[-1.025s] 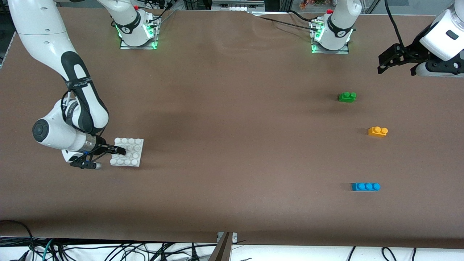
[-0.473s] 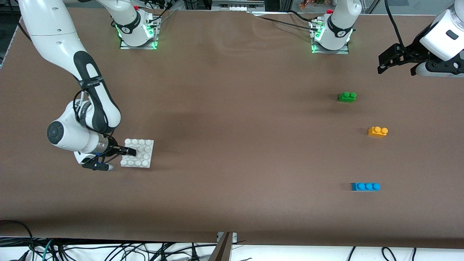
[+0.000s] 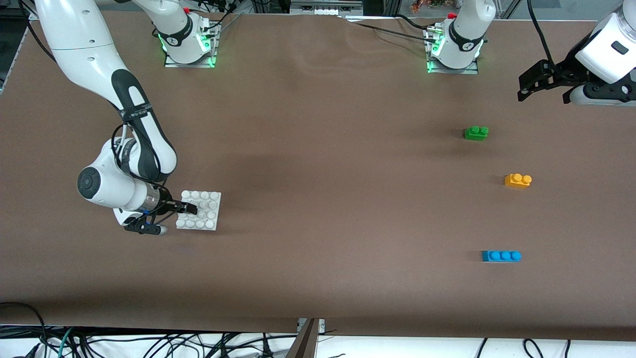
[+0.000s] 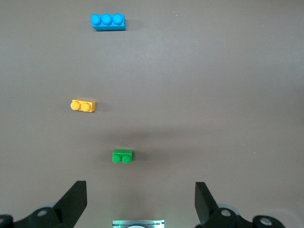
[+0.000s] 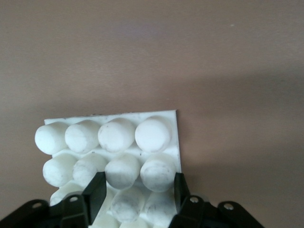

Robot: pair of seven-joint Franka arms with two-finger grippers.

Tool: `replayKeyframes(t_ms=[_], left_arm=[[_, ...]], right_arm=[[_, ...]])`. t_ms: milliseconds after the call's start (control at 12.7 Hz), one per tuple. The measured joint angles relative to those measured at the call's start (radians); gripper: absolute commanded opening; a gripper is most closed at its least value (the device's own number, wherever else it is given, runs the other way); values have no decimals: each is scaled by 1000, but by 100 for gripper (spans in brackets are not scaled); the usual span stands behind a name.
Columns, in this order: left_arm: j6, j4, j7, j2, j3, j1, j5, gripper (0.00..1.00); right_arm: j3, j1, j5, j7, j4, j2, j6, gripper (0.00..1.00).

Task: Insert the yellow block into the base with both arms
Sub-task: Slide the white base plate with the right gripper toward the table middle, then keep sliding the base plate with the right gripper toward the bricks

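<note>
Right gripper [image 3: 185,211] clamps base [image 3: 204,211] low; left gripper [image 3: 542,85] waits open.

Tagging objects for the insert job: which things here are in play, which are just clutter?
In play: yellow block; base, clamped in the right gripper; left gripper, open, waiting above the table.
Clutter: green two-stud brick; blue three-stud brick.

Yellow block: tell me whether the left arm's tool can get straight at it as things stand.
Probably yes. The left tool hangs open over the table's left-arm end, and the yellow block lies bare, apart from the green brick and blue brick.
</note>
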Motion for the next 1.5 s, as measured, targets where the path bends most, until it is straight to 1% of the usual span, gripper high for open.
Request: replayKeyframes(t_ms=[237, 1499], left_arm=[[0, 0, 0, 0, 0, 0, 0, 100], [0, 0, 0, 0, 0, 0, 0, 100]], right_arm=[[5, 29, 34, 2, 9, 9, 0, 63], [9, 144, 42, 119, 33, 24, 0, 63]])
